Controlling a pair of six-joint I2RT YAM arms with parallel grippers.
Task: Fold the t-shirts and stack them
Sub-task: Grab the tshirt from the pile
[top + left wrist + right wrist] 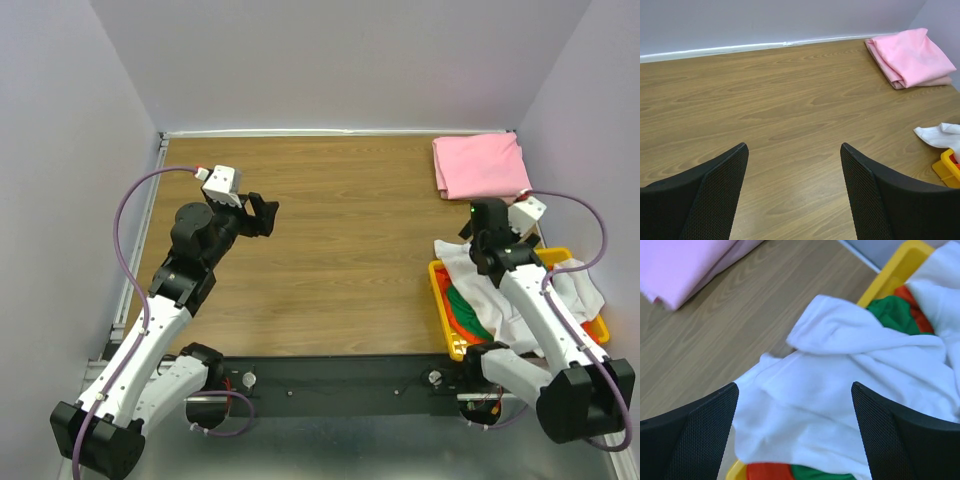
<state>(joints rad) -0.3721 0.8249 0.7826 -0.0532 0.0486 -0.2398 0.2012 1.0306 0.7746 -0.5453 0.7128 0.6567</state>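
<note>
The yellow basket (pixel 441 310) is sitting at the right near edge of the wooden table (pixel 340 260), and it is holding a loose heap of clothes. A crumpled white t-shirt (pixel 840 385) is lying on top and spilling over the basket's left and right rims. A green t-shirt (pixel 895 312) and an orange t-shirt (pixel 767 472) are showing from under it, bunched against the basket walls. Well to the left, the left gripper (pixel 265 213) is hanging over bare wood with its jaws spread wide and nothing between them. It is pointing across the table toward the far right corner, well apart from every shirt. In that corner the pink t-shirt (pixel 480 165) is lying folded into a flat rectangle on the table, outside the basket and just beyond its far end. The right gripper (pixel 795 386) is poised between the pink t-shirt and the basket's far left corner, also with its jaws wide apart and gripping nothing. In the right wrist view the white t-shirt is filling the gap between its two black fingers (pixel 700 430), directly beneath them, though whether they are touching the cloth cannot be told. The pink t-shirt is lying off to that gripper's upper left.
</note>
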